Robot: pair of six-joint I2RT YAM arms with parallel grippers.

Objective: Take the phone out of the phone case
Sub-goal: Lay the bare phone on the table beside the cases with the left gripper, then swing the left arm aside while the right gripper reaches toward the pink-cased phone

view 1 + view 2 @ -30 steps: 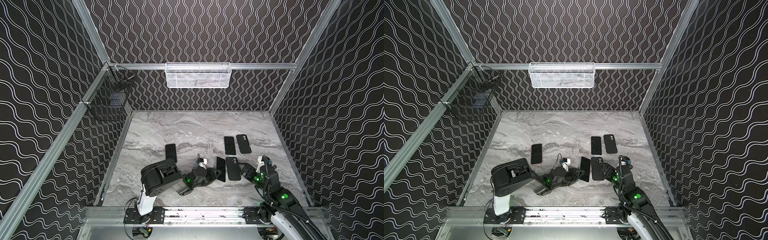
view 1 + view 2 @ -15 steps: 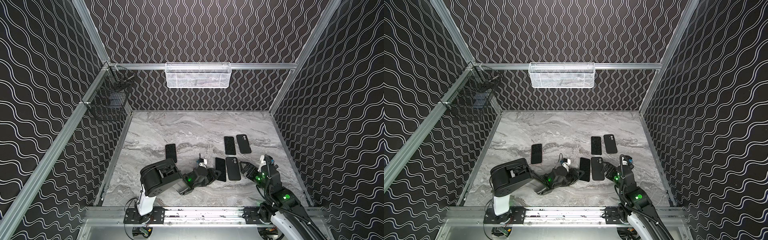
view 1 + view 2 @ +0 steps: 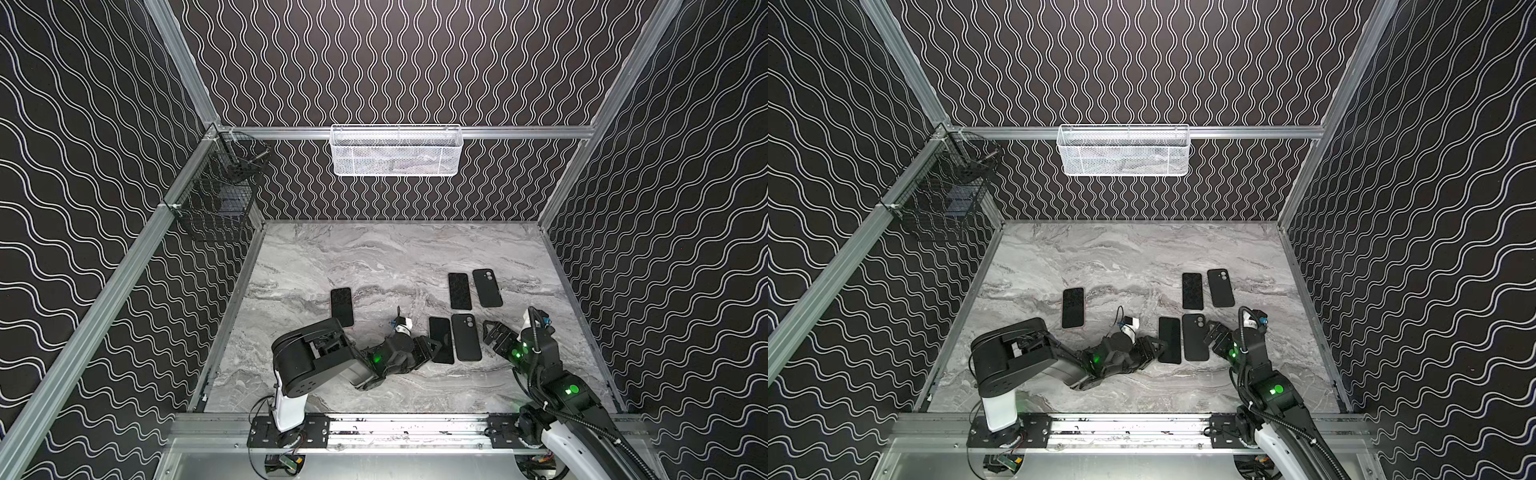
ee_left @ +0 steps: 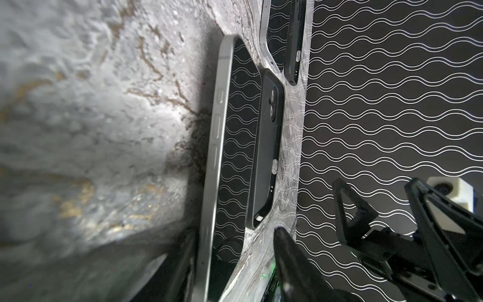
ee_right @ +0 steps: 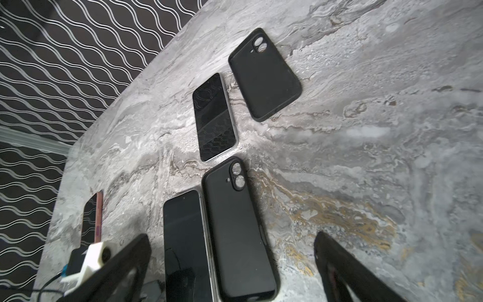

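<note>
A bare black phone (image 3: 441, 345) (image 3: 1170, 340) lies flat on the marble table, screen up. Right beside it lies an empty black phone case (image 3: 466, 343) (image 3: 1196, 337), open side up, with its camera holes showing. My left gripper (image 3: 428, 350) (image 4: 235, 232) is low on the table at the phone's near end. Its jaws are open on either side of that end, with a gap between one finger (image 4: 285, 251) and the phone (image 4: 235, 146). My right gripper (image 3: 494, 334) (image 5: 231, 236) is wide open and empty, just right of the case (image 5: 230, 209).
Farther back lie a second bare phone (image 3: 459, 291) and a second black case (image 3: 487, 287). A phone with a pinkish edge (image 3: 341, 306) lies to the left. A white mesh basket (image 3: 395, 149) hangs on the back wall and a black wire basket (image 3: 216, 199) on the left rail.
The phone lay askew at the left gripper and now lies straight beside the case. The left jaws have widened. The right gripper has drawn back a little from the case.
</note>
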